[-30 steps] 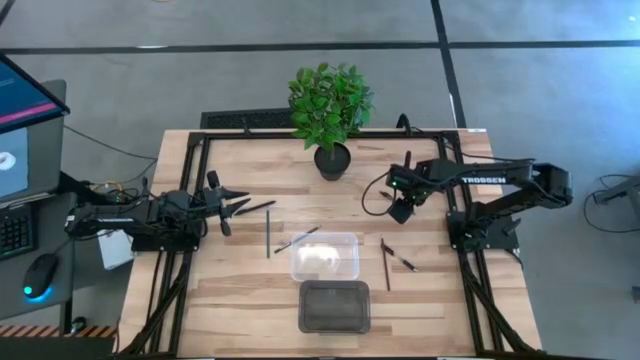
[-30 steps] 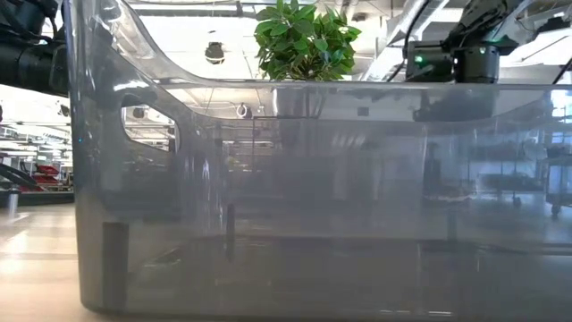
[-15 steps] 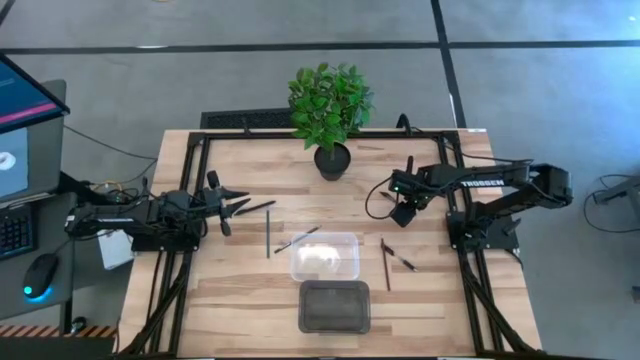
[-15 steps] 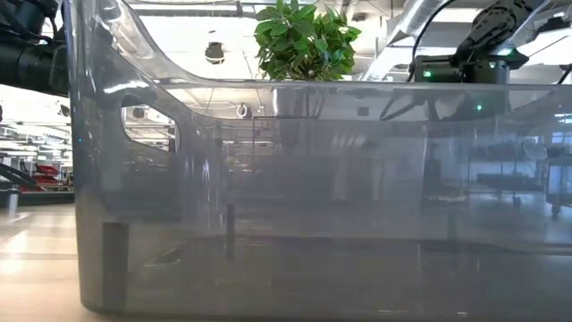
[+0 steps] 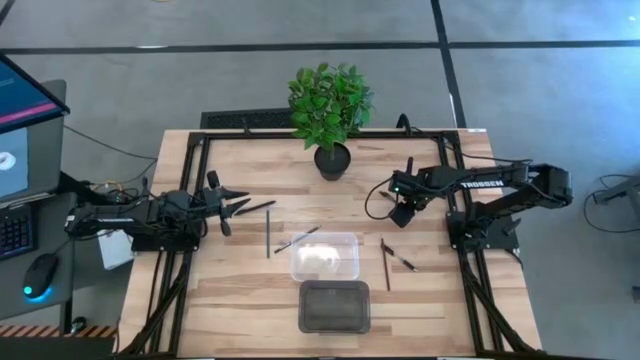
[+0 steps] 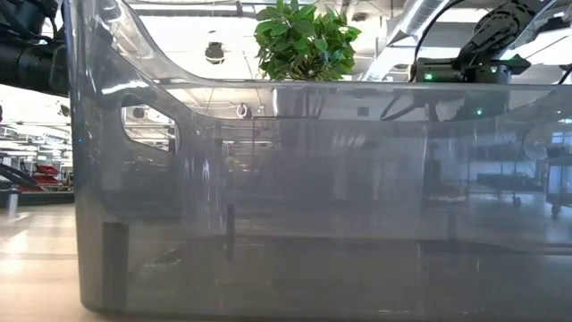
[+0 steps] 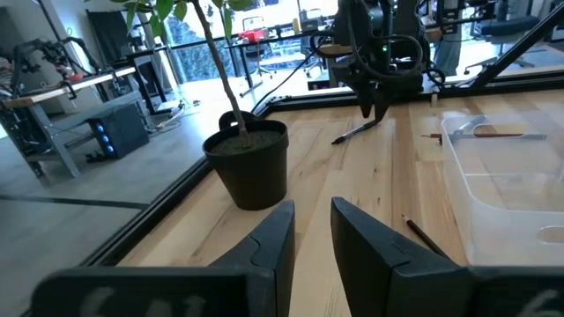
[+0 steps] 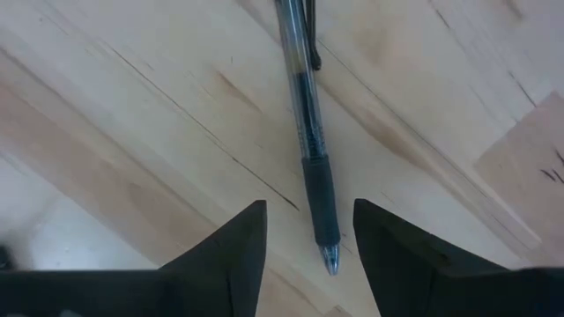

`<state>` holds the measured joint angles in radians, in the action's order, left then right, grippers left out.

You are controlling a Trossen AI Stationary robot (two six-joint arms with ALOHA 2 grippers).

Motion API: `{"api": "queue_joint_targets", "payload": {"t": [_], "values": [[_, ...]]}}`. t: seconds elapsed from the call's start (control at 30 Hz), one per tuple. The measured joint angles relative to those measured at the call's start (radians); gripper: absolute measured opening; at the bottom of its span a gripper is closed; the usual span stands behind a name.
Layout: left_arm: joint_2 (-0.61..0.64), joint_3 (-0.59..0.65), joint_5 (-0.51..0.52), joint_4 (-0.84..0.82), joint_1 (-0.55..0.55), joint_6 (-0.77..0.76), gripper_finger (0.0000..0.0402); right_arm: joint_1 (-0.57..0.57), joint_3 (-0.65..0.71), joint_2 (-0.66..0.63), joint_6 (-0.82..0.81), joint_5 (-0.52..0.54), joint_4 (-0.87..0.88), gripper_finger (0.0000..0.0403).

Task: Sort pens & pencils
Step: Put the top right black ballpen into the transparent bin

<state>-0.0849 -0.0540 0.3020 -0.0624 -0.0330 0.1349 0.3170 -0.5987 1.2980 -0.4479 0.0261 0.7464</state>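
Right of centre in the high view, our right gripper [image 8: 304, 251] hangs, jaws apart, over a clear-barrelled black-grip pen [image 8: 307, 141] on the wooden table [image 5: 430, 300]; light, stiff, slippery: take the rubber grip

Grey tiled floor [image 5: 200, 70] — dark seams, monitor [image 5: 22, 120] at left, keyboard [image 5: 14, 232], mouse [image 5: 40, 272] — wooden table [image 5: 240, 310]
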Motion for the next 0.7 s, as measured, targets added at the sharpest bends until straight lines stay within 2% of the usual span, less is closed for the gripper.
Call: {"api": "queue_joint_targets", "payload": {"t": [0.5, 0.7], "values": [[0.0, 0.0, 0.0, 0.0, 0.0, -0.009, 0.0068, 0.047, 0.0, 0.002, -0.077, -0.031, 0.0, 0.0191], [0.0, 0.0, 0.0, 0.0, 0.0, -0.009, 0.0068, 0.047, -0.005, 0.105, -0.077, -0.055, 0.001, 0.0191]]}}
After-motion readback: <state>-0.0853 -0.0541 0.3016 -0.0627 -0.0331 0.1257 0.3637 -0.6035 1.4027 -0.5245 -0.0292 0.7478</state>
